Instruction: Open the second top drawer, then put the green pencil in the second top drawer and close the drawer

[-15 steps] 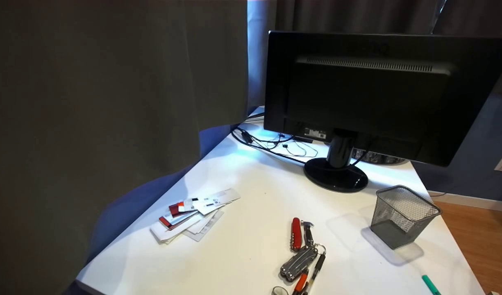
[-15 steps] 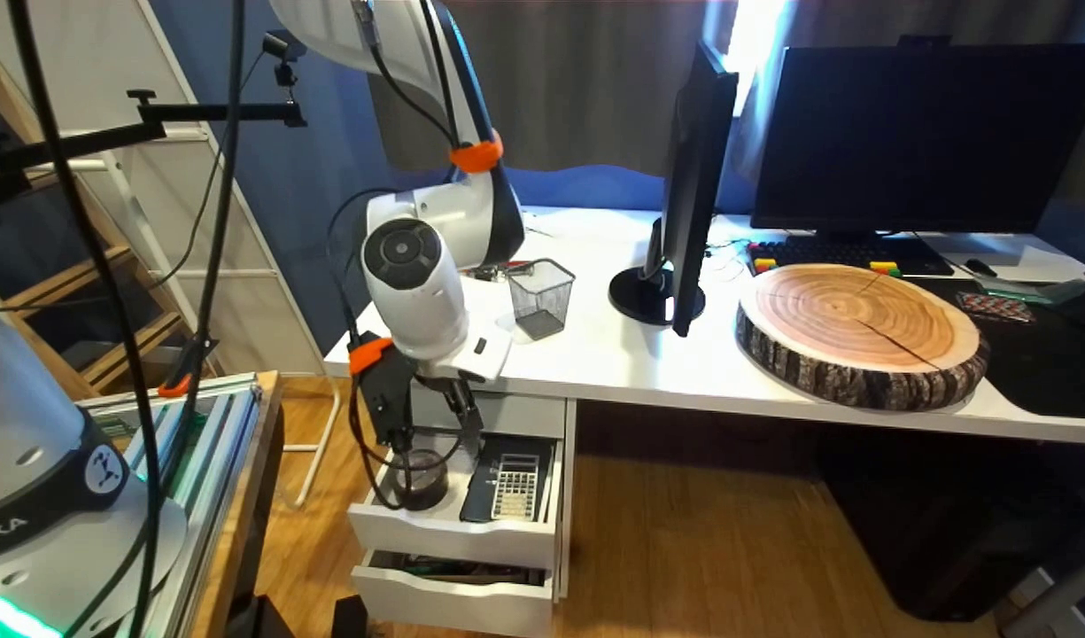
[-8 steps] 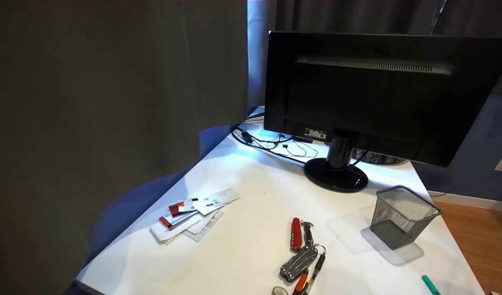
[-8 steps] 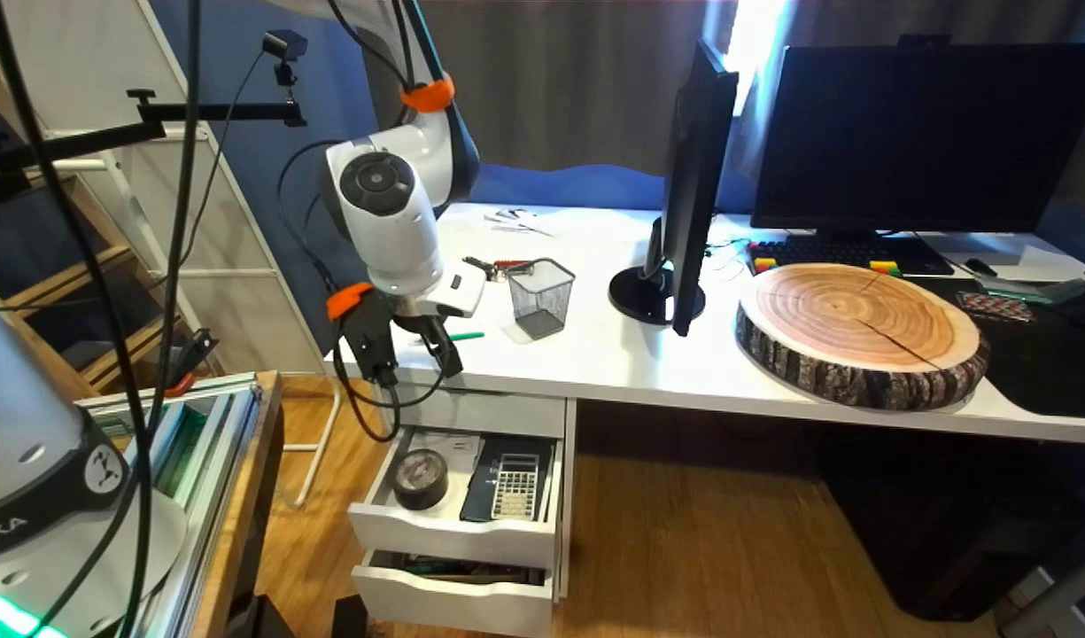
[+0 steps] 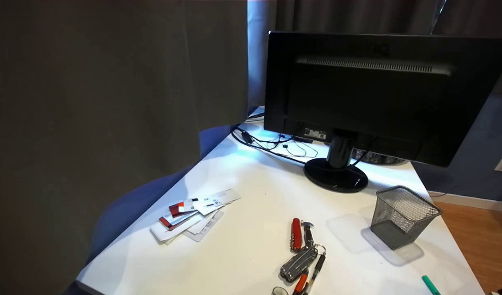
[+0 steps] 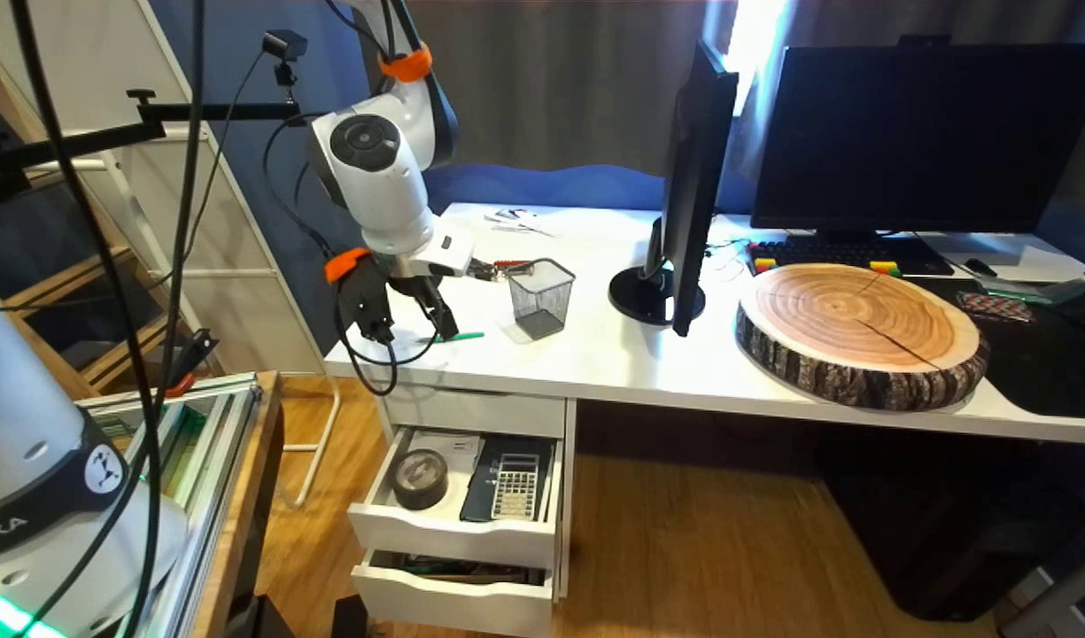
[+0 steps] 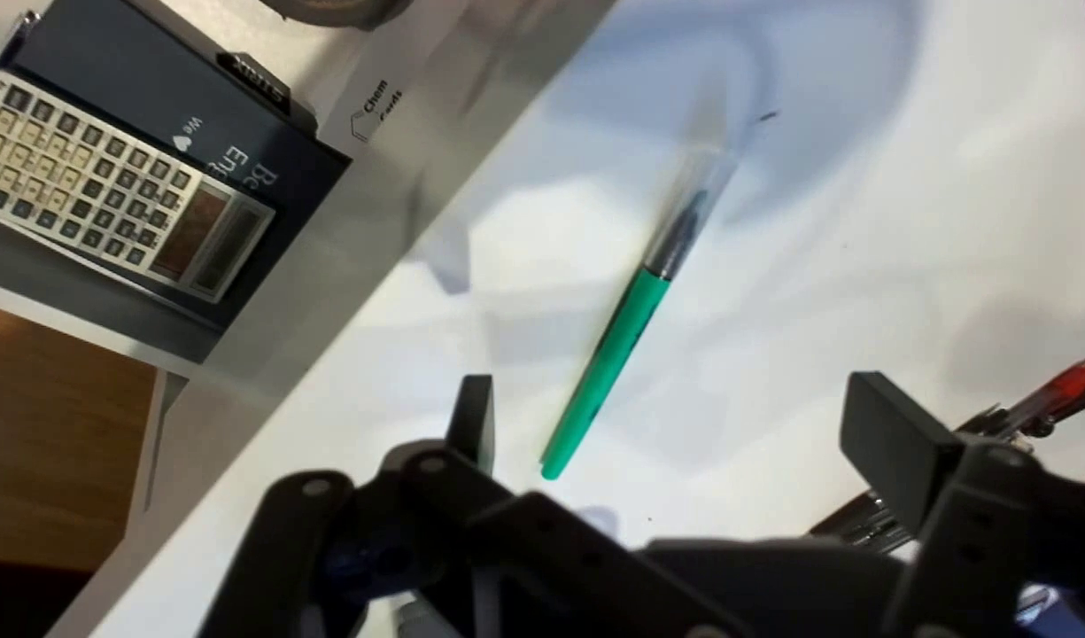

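A wire-mesh pencil cup [image 6: 542,306] stands near the green-capped pencil [image 7: 608,372] on the white desk [image 6: 613,363], a red pocket knife [image 5: 296,234] farther off; below, the pulled-out second top drawer [image 6: 453,533] holds a calculator [image 6: 515,487]. "Chem" reads on a white printed item [image 7: 400,75] in that drawer, "MIKA" on the robot base [image 6: 28,434]. The arm [image 6: 383,199] bends down by the desk's front edge, the gripper [image 7: 670,425] with its jaws wide apart, and the wrist view shows the pencil's green end between them.

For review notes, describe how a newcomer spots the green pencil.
Above the open drawers, the white desk holds a mesh cup. Near it lies the green pencil: slim, bright green, clear at one end, unlike the red, black and silver tools.
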You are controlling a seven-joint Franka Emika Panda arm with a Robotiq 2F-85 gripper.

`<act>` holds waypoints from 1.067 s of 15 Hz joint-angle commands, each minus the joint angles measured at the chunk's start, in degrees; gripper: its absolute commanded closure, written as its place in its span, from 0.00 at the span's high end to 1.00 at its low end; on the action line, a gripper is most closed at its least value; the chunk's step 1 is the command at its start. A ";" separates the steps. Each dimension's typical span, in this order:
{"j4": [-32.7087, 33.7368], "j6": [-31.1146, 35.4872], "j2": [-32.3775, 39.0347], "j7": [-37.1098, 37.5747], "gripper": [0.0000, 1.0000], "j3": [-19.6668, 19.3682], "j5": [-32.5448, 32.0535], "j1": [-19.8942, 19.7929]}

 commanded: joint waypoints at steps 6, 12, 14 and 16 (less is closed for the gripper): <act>10.15 8.47 6.98 -1.05 1.00 -4.07 4.43 8.90; 13.89 7.03 12.00 -1.07 0.99 -11.08 6.69 14.30; 14.41 6.77 12.97 -0.67 0.85 -12.36 7.05 15.30; 14.80 6.38 13.96 -0.34 0.65 -12.93 7.36 15.86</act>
